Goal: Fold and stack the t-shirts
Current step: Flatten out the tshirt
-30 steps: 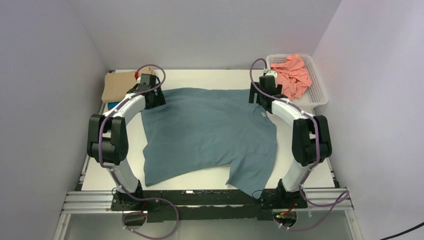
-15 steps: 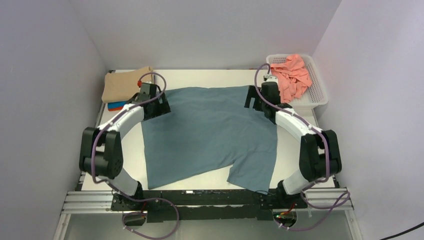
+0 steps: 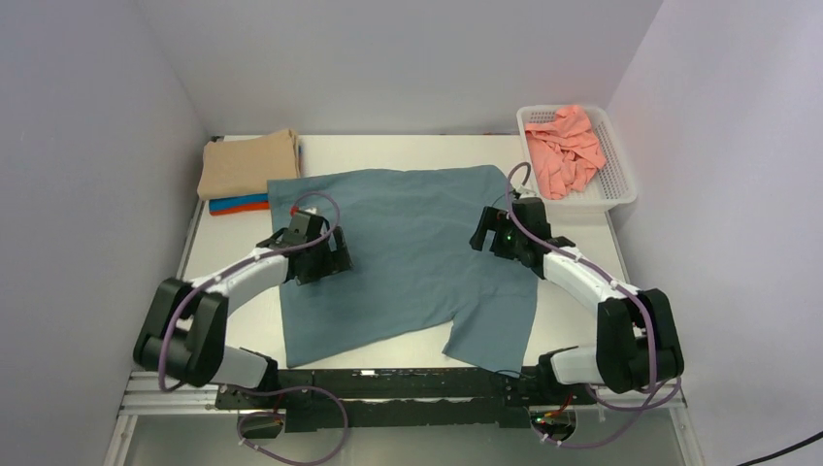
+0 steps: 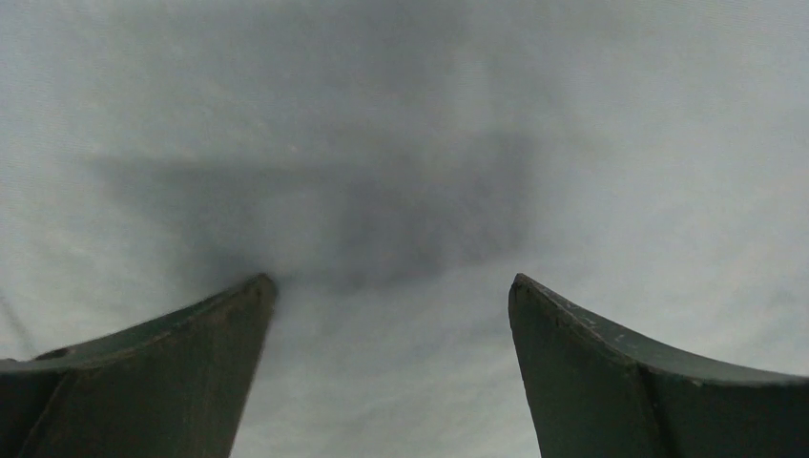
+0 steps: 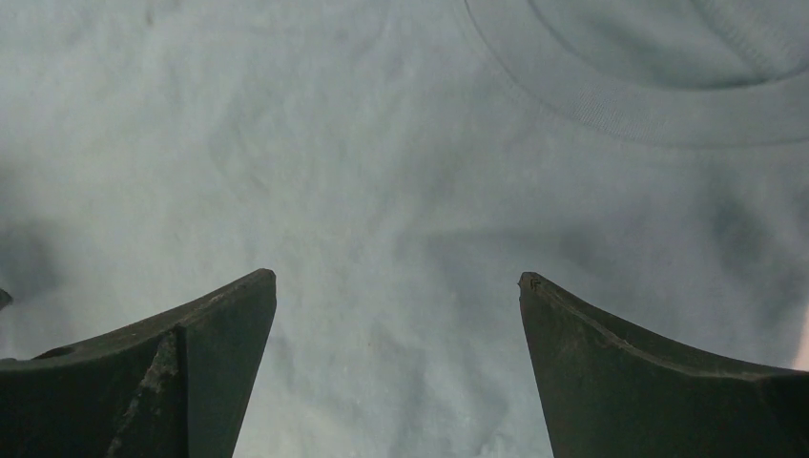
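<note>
A dusty teal-grey t-shirt [image 3: 408,248] lies spread flat across the table, hem at the left side and one sleeve hanging toward the near edge. My left gripper [image 3: 325,260] is open and empty just above its left part; the left wrist view shows only plain teal cloth [image 4: 401,124] between the fingers [image 4: 181,363]. My right gripper [image 3: 490,236] is open and empty above its right part, near the collar [image 5: 658,105]. A salmon pink t-shirt [image 3: 566,149] lies crumpled in the basket. A folded tan t-shirt [image 3: 243,163] tops a stack with blue and orange ones [image 3: 238,204].
The white perforated basket [image 3: 621,180] stands at the far right corner. The folded stack sits at the far left corner. Walls close in on the left, right and back. Bare table [image 3: 228,243] shows left of the teal shirt.
Both grippers drew back from the shirt's far edge toward me, over the shirt. The teal shirt now lies flatter with its far edge straight.
</note>
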